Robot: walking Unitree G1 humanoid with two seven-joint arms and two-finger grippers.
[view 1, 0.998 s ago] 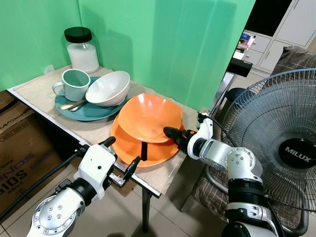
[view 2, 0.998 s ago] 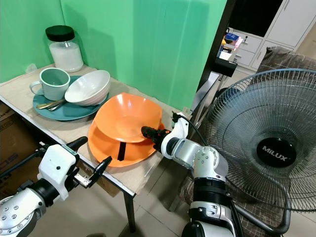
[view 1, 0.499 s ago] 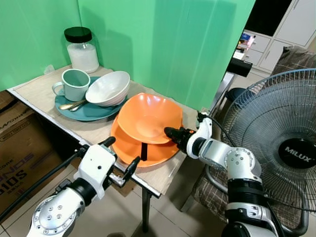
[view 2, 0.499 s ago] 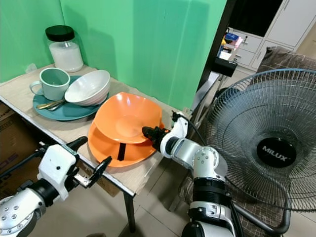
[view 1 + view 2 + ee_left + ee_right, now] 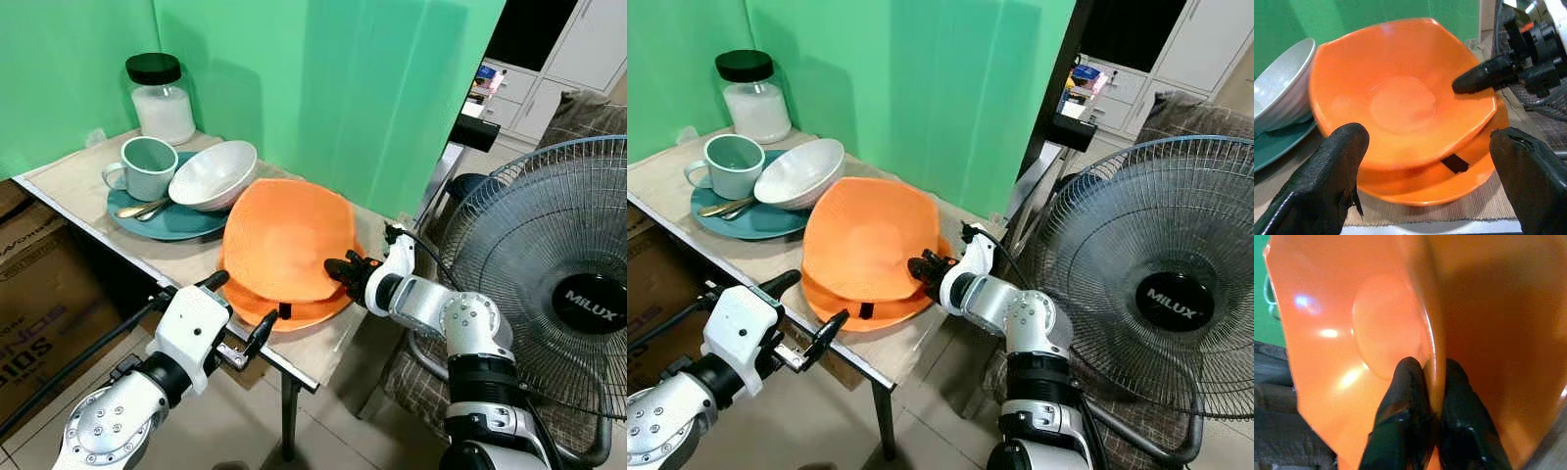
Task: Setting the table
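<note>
- orange is the top bowl (image 5: pixel 284 240), tipped up on edge with its hollow turned toward the robot, above a second orange plate (image 5: pixel 294 308) lying flat on the table (image 5: pixel 69 181).
- the right gripper (image 5: pixel 345 274) pinches the top bowl's rim on the robot's right side; the right wrist view shows the two black fingers (image 5: pixel 1405 396) pressed together on either side of the thin rim.
- the bowl leans from that pinch away to the robot's left, so its weight hangs off one edge; my guess is the grip could slip or the bowl could swing.
- the left gripper (image 5: pixel 240 313) hovers just off the table's near edge, fingers spread and holding nothing; in the left wrist view both orange dishes lie straight ahead between its fingers, so it looks the nearer arm to steady the free side.
- to the left sit a white bowl (image 5: pixel 214 176), a green mug (image 5: pixel 147 166) and a spoon (image 5: pixel 145 208) on a teal plate (image 5: pixel 181 223), with a jar (image 5: pixel 160 98) behind; the white bowl is just beside the tipped orange one.
- open tabletop shows along the near edge; a fan (image 5: pixel 549 294) stands close on the right.
</note>
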